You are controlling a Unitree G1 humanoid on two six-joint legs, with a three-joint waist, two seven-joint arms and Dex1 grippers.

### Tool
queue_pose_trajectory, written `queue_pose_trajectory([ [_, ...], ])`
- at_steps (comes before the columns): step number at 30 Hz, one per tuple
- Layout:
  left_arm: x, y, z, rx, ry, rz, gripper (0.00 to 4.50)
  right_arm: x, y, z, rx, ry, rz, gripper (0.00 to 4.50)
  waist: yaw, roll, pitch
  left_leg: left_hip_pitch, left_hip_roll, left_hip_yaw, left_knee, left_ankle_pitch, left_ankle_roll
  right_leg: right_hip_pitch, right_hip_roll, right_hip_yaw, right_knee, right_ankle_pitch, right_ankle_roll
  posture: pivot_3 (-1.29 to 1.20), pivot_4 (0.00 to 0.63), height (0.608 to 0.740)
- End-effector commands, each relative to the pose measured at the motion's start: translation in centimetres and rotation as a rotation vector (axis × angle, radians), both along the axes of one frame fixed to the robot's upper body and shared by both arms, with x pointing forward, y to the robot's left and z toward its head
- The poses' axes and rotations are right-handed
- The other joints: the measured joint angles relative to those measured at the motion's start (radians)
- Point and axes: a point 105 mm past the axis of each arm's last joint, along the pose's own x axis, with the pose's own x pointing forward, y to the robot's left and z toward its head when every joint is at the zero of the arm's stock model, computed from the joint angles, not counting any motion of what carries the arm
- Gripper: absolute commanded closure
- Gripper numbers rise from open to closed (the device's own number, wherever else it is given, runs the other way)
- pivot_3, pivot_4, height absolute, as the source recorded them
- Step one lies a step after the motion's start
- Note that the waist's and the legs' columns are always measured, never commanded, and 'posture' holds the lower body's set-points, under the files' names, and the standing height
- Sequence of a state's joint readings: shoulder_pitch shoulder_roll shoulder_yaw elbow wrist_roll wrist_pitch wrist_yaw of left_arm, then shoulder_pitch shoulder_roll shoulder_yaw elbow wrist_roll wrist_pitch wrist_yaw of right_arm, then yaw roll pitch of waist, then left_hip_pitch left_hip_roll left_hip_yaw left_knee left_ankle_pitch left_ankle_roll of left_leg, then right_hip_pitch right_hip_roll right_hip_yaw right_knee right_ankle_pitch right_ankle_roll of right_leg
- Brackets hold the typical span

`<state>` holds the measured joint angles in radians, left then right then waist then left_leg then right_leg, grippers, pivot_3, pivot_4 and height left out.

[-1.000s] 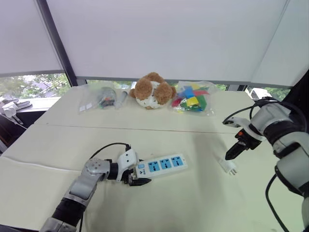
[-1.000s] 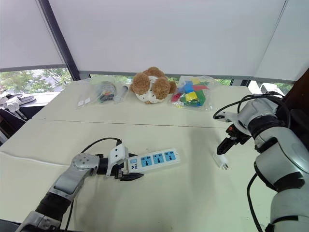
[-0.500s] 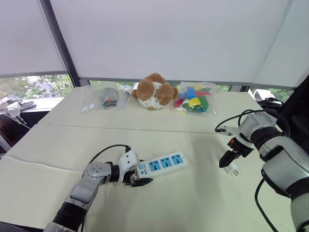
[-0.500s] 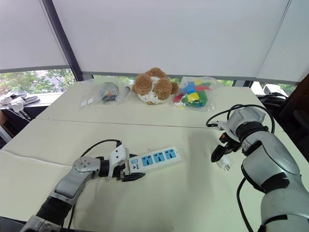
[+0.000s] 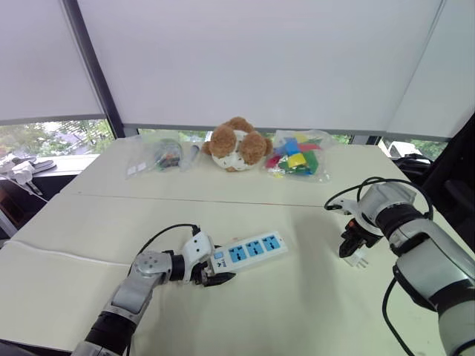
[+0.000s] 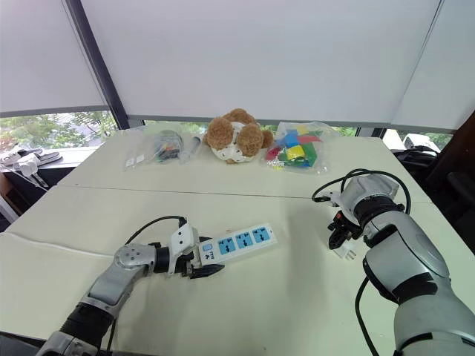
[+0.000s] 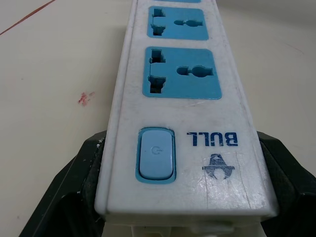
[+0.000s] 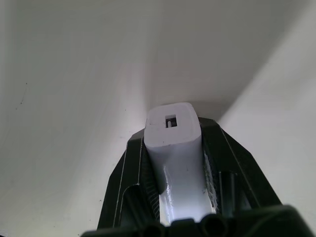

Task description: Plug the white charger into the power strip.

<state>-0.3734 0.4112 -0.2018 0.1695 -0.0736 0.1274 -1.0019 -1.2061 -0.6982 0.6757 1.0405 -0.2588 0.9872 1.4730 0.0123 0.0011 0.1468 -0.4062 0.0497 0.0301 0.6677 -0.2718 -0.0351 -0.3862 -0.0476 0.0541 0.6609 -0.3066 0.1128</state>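
The only writing I can read is on the power strip (image 7: 182, 98), at the end clamped in my left end effector (image 7: 181, 207). The brand name "BULL" is printed there in dark blue capitals on the white casing, and in my wrist view it reads upside down. Just beside the word sits a small dark blue logo (image 7: 217, 163), whose shape I cannot make out for sure. Next to both, the light blue switch (image 7: 156, 155) carries a faint power symbol. In the head views the strip lies near the middle of the tabletop (image 5: 297, 311), its print too small to read.
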Motion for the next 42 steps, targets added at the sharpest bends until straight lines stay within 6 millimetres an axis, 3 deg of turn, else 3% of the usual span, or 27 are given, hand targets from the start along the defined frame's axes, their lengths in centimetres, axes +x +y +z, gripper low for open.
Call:
queue_pose_trajectory([
  [1, -0.2, -0.4, -1.9, 0.036, 0.057, 0.015, 1.39, 0.0, 0.9, -0.1, 0.064, -0.008, -0.003, 3.74, 0.0, 0.0, 0.0, 0.0, 0.0, 0.0, 0.0, 0.0, 0.0, 0.0, 0.0, 0.0, 0.0, 0.0, 0.0, 0.0, 0.15, 0.739],
  [4, 0.0, -0.4, -1.5, 0.025, 0.052, -0.002, 1.39, 0.9, 1.6, 1.6, 0.147, -0.086, -0.018, 3.74, -0.001, 0.0, 0.0, 0.0, 0.0, 0.0, 0.0, 0.0, 0.0, 0.0, 0.0, 0.0, 0.0, 0.0, 0.0, 0.0, 0.15, 0.739],
  [6, -0.3, -0.6, -1.0, 0.013, 0.062, -0.053, 1.39, 1.7, 2.4, 4.1, 0.256, -0.184, 0.013, 3.74, -0.001, 0.002, 0.001, 0.0, 0.0, 0.0, 0.0, 0.0, 0.0, -0.001, 0.0, 0.0, 0.0, 0.0, 0.0, 0.0, 0.15, 0.739],
  [10, -1.3, -0.8, -0.3, 0.021, 0.12, -0.227, 1.39, 2.6, 5.7, 11.7, 0.656, -0.565, 0.263, 3.74, -0.001, 0.004, 0.002, -0.004, 0.0, 0.0, -0.001, 0.0, 0.0, -0.005, 0.0, 0.0, 0.0, 0.0, 0.0, 0.0, 0.15, 0.739],
  [12, -1.1, -0.9, 0.2, 0.034, 0.133, -0.298, 1.39, 2.3, 6.3, 15.1, 0.832, -0.754, 0.293, 3.74, -0.001, 0.004, 0.002, -0.004, 0.0, 0.0, -0.002, 0.0, 0.0, -0.006, 0.001, 0.0, 0.0, 0.0, 0.0, 0.0, 0.15, 0.739],
  [14, -0.6, -1.0, 0.7, 0.042, 0.142, -0.357, 1.39, 1.6, 6.4, 16.0, 0.902, -0.861, 0.317, 3.74, 0.002, 0.003, 0.002, -0.004, 0.0, -0.001, -0.005, 0.0, 0.0, -0.006, 0.001, -0.001, -0.001, 0.0, 0.0, 0.0, 0.15, 0.739],
  [18, 0.4, -1.2, 1.7, 0.083, 0.15, -0.462, 1.39, -0.6, 8.2, 14.5, 0.985, -0.945, 0.44, 3.74, 0.0, 0.002, 0.002, -0.005, 0.0, -0.002, -0.005, -0.001, 0.001, -0.003, 0.001, -0.002, -0.006, 0.0, 0.0, 0.0, 0.15, 0.739],
  [23, 0.9, -2.3, 1.9, 0.171, 0.157, -0.596, 1.39, -3.1, 9.9, 9.6, 1.002, -0.999, 0.506, 3.74, -0.001, 0.0, 0.005, -0.007, 0.0, -0.002, -0.002, 0.0, 0.0, -0.003, 0.001, -0.001, -0.007, 0.0, 0.001, 0.0, 0.15, 0.739],
  [26, 1.4, -2.8, 2.6, 0.137, 0.17, -0.61, 1.39, -4.0, 10.7, 7.9, 1.007, -1.029, 0.503, 3.74, -0.003, 0.0, 0.005, -0.008, 0.0, -0.002, -0.002, 0.0, 0.0, -0.004, 0.001, -0.001, -0.007, 0.0, 0.001, 0.0, 0.15, 0.739],
  [42, 1.5, -1.3, 2.1, 0.194, 0.155, -0.616, 1.39, -8.6, 12.2, 3.2, 1.001, -0.991, 0.535, 3.74, -0.006, -0.002, 0.006, -0.008, 0.0, -0.005, -0.002, 0.0, 0.0, -0.005, 0.003, -0.001, -0.007, 0.0, 0.001, 0.0, 0.15, 0.739],
])
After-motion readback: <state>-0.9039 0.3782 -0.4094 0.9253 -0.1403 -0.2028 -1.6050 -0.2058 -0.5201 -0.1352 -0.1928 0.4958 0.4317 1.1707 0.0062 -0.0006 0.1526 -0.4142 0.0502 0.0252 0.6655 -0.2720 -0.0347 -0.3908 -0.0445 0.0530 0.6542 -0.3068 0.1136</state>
